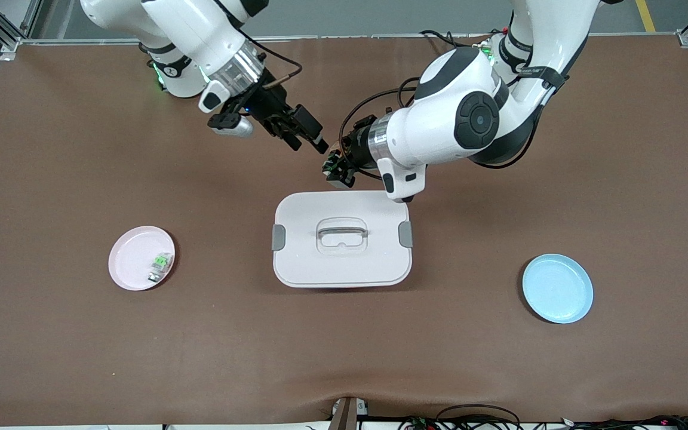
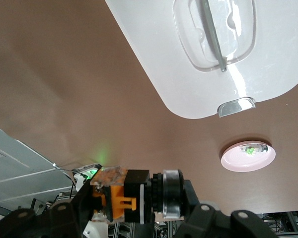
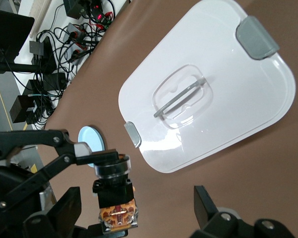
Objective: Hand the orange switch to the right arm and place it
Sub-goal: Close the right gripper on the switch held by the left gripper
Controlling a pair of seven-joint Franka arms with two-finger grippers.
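pink plate [image 1: 132, 254] holds a small green-and-white switch [image 1: 159, 266]; blue plate [image 1: 557, 288] holds nothing, white box [image 1: 341, 246] lidded. left gripper [image 1: 337, 168] clamps the orange switch [image 2: 124, 198] above the table by the box; right gripper [image 1: 302, 134] gapes beside it.

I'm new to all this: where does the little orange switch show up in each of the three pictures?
Front view: orange switch barely shows, in the left gripper above the white lidded box.
Left wrist view: at the bottom, clamped in the jaws.
Right wrist view: low in the picture, between the open right gripper's fingers.
Shared landmark: the box.
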